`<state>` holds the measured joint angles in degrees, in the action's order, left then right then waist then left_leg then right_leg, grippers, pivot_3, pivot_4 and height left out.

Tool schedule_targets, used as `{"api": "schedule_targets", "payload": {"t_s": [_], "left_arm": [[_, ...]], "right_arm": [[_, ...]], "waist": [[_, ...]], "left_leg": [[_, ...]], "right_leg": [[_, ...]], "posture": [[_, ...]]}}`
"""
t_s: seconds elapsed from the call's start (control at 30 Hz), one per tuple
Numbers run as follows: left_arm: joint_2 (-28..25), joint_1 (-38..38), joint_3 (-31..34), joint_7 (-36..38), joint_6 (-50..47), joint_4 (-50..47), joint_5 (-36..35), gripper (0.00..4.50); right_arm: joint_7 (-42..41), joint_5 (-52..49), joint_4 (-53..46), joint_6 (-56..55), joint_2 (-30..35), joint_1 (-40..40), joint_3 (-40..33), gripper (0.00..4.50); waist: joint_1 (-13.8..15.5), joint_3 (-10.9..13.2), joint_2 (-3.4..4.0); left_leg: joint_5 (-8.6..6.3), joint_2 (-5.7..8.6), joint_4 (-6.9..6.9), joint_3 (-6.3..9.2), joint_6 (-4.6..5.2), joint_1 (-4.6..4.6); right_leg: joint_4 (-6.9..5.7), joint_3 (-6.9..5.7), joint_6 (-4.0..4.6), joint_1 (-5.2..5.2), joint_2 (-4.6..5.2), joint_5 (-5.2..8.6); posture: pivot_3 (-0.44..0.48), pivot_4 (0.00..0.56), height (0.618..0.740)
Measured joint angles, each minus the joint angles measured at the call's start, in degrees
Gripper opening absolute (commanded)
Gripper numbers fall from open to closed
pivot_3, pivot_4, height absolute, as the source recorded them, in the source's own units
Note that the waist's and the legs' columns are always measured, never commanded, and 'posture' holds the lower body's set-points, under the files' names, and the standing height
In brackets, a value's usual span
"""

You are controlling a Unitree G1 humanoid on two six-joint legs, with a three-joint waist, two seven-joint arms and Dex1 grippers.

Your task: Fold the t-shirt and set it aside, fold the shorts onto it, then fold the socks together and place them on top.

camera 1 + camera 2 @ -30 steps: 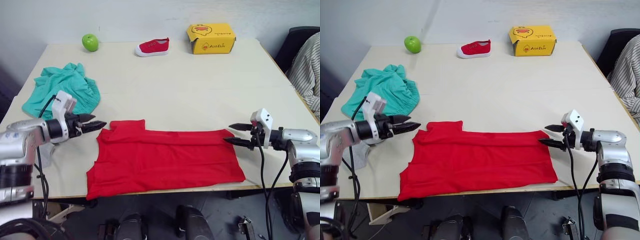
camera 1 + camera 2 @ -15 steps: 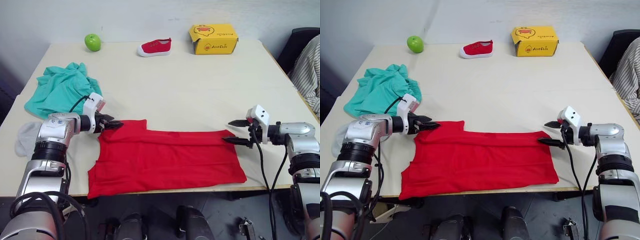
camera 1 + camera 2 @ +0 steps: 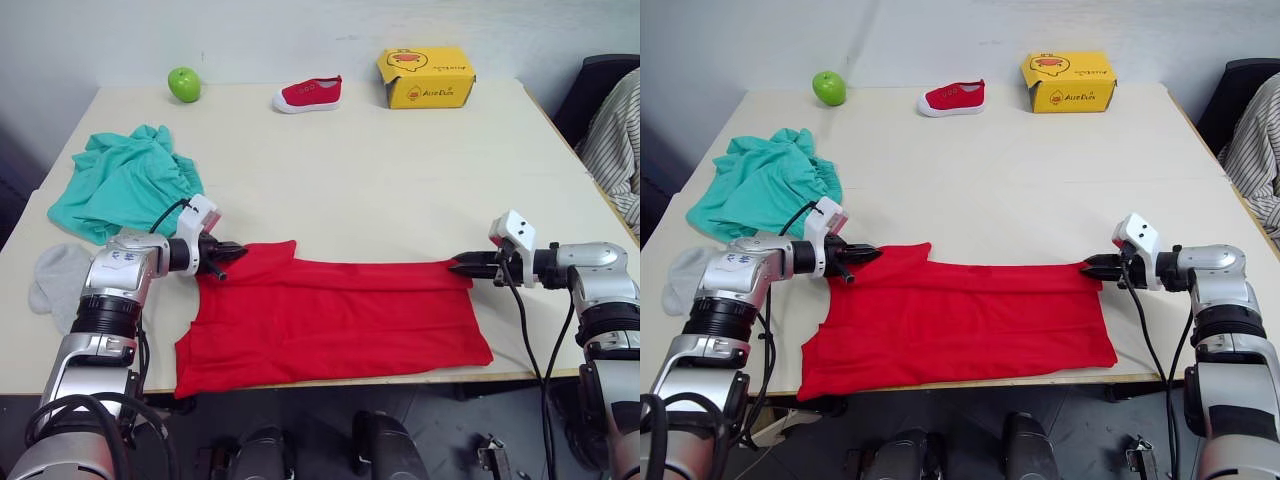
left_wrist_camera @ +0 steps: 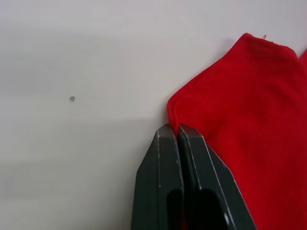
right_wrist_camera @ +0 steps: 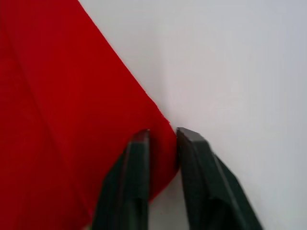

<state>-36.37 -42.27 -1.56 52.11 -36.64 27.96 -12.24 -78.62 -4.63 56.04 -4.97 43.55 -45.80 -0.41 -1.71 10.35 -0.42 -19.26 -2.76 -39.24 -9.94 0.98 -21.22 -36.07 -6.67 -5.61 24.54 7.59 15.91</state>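
Note:
The red t-shirt [image 3: 330, 315] lies flat and folded lengthwise near the table's front edge. My left gripper [image 3: 226, 251] is at its far left corner, and the left wrist view shows the fingers [image 4: 165, 143] pressed together right on the cloth's edge. My right gripper [image 3: 461, 265] is at the far right corner, closing with a fold of red cloth [image 5: 162, 143] between its fingers. The teal shorts [image 3: 125, 180] lie crumpled at the left. One grey sock [image 3: 52, 277] lies by the left edge, beside my left arm.
At the back of the table [image 3: 380, 180] sit a green apple [image 3: 184, 83], a small red shoe [image 3: 307, 94] and a yellow box [image 3: 425, 77]. A striped sleeve [image 3: 612, 135] and a dark chair are beyond the right edge.
The left gripper has gone from open to shut, and the right one is still closing. The left one reached right to the shirt's far left corner; the right one closed in on the far right corner.

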Motion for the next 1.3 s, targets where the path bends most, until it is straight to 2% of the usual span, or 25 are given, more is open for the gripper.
{"api": "schedule_targets", "payload": {"t_s": [0.23, 0.5, 0.77, 0.93, 1.13, 1.3], "left_arm": [[0.34, 0.96, 0.79, 0.09, 5.89, 0.01, 0.01, 0.0], [-0.89, 5.69, 6.23, 4.34, 24.09, -3.88, -2.03, 0.0], [-5.68, 18.74, 11.74, 10.47, 43.75, -11.77, -3.14, 0.0], [-6.97, 24.92, 14.69, 9.11, 51.7, -18.21, -2.9, 0.0], [-7.97, 34.09, 14.32, 8.7, 65.73, -23.15, 2.05, 0.0], [-9.41, 39.14, 14.45, 8.01, 70.05, -24.47, 2.53, 0.0]], "right_arm": [[-0.16, -1.55, -1.87, -3.4, -0.04, 1.76, -0.25, 0.03], [1.92, -6.46, -11.64, -13.24, -0.03, 8.66, -5.66, 0.03], [6.81, -8.97, -21.46, -23.32, -0.04, 20.14, -9.6, 0.03], [9.96, -9.48, -25.56, -26.61, -1.95, 27.23, -9.98, 0.03], [13.3, -8.18, -25.11, -34.05, -1.99, 30.09, -9.98, 0.03], [15.59, -6.21, -24.33, -40.32, -1.98, 31.8, -9.56, 0.03]], "waist": [[-0.03, 0.0, 0.0], [-0.03, 0.0, 0.0], [-0.02, 0.0, 0.0], [0.11, 0.0, 0.0], [-0.02, 0.0, 0.01], [-0.04, 0.0, 0.01]], "left_leg": [[0.0, -0.01, 0.0, 0.01, 0.0, -0.02], [0.0, -0.04, 0.03, 0.1, 0.0, -0.01], [-0.02, -0.13, 0.06, 0.25, 0.02, 0.03], [-0.05, -0.15, 0.01, 0.29, 0.11, 0.07], [-0.07, -0.18, 0.05, 0.26, 0.13, 0.12], [-0.11, -0.19, 0.06, 0.24, 0.18, 0.13]], "right_leg": [[0.02, -0.01, 0.0, 0.01, 0.0, 0.0], [0.05, -0.01, 0.0, 0.02, 0.01, 0.0], [0.07, 0.01, 0.0, 0.02, 0.07, 0.0], [0.1, 0.04, -0.02, 0.0, 0.23, -0.01], [0.2, 0.04, -0.01, 0.01, 0.22, -0.01], [0.2, 0.05, 0.0, 0.01, 0.25, -0.01]], "posture": [[0.0, 0.15, 0.74], [0.0, 0.15, 0.74], [0.0, 0.15, 0.74], [0.0, 0.15, 0.74], [0.0, 0.15, 0.74], [0.0, 0.15, 0.74]]}}
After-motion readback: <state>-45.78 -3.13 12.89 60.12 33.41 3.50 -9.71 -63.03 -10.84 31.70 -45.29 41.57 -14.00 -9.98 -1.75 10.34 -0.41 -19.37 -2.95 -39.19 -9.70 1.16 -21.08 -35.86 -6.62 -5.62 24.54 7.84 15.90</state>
